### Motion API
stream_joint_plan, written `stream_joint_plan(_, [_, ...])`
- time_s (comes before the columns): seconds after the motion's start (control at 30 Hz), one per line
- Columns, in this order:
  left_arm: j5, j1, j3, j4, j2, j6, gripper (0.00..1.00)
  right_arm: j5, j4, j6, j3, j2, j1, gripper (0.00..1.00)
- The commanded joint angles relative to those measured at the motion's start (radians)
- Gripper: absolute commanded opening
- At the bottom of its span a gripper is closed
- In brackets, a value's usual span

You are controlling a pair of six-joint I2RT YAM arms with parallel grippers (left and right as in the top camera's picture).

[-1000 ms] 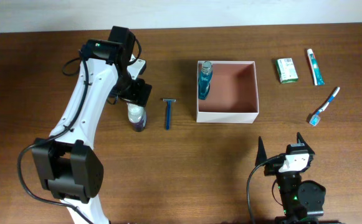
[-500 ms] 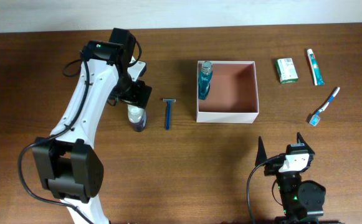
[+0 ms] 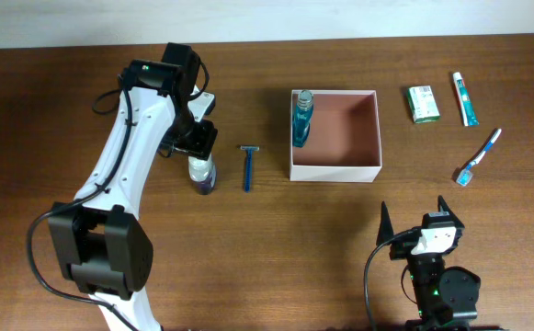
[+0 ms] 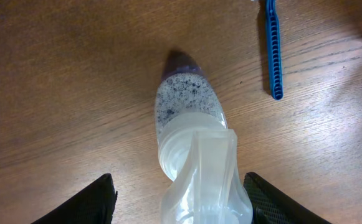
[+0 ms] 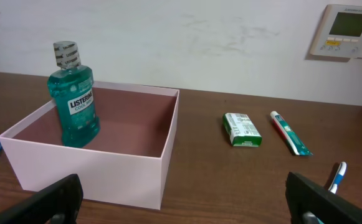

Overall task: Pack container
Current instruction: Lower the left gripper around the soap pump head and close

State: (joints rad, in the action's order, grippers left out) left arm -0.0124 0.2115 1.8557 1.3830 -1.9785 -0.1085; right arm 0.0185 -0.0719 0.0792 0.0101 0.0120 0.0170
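Meanwhile, the left gripper hangs over a small speckled bottle standing on the bench, jaws open either side of its cap, not yet clamped. The container sits well off to the right, a mouthwash bottle upright against its left wall. The right gripper sits wide open. An off-centre squeeze could topple the narrow bottle toward the razor.

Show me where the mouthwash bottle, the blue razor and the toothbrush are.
mouthwash bottle (image 5: pixel 81 102), right wrist view, on its front label.
blue razor (image 3: pixel 246 170), overhead view, middle of the handle.
toothbrush (image 3: pixel 481 155), overhead view, middle of the handle.
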Motion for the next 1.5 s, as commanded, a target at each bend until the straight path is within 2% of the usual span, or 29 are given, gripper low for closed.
stream_joint_plan(0.0, [-0.011, 0.003, -0.010, 0.000, -0.019, 0.003, 0.63, -0.005, -0.006, -0.001, -0.005, -0.006, 0.009, 0.99])
stream_joint_plan(0.03, [-0.011, 0.003, -0.010, 0.000, -0.019, 0.003, 0.58, -0.005, -0.006, -0.001, -0.005, -0.006, 0.009, 0.99])
stream_joint_plan(0.1, [-0.011, 0.003, -0.010, 0.000, -0.019, 0.003, 0.56, -0.005, -0.006, -0.001, -0.005, -0.006, 0.009, 0.99])
stream_joint_plan(0.17, [-0.011, 0.003, -0.010, 0.000, -0.019, 0.003, 0.44, -0.005, -0.006, -0.001, -0.005, -0.006, 0.009, 0.99])
stream_joint_plan(0.2, [-0.011, 0.003, -0.010, 0.000, -0.019, 0.003, 0.43, -0.005, -0.006, -0.001, -0.005, -0.006, 0.009, 0.99])
stream_joint_plan(0.63, [-0.011, 0.003, 0.012, -0.021, -0.018, 0.048, 0.43, -0.005, -0.006, -0.001, -0.005, -0.006, 0.009, 0.99])
stream_joint_plan(1.03, [-0.008, 0.004, 0.242, 0.032, -0.018, 0.063, 0.41, -0.005, -0.006, -0.001, -0.005, -0.006, 0.009, 0.99])
stream_joint_plan(1.07, [-0.003, 0.004, 0.243, 0.040, -0.018, 0.063, 0.43, -0.005, -0.006, -0.001, -0.005, -0.006, 0.009, 0.99])
stream_joint_plan(1.13, [0.021, 0.004, 0.242, 0.063, -0.019, 0.063, 0.54, -0.005, -0.006, -0.001, -0.005, -0.006, 0.009, 0.99])
stream_joint_plan(1.3, [0.057, 0.004, 0.233, 0.128, -0.021, 0.068, 0.56, -0.005, -0.006, -0.001, -0.005, -0.006, 0.009, 0.99])
stream_joint_plan(1.47, [0.034, 0.004, 0.182, 0.121, -0.023, 0.071, 0.59, -0.005, -0.006, -0.001, -0.005, -0.006, 0.009, 0.99])
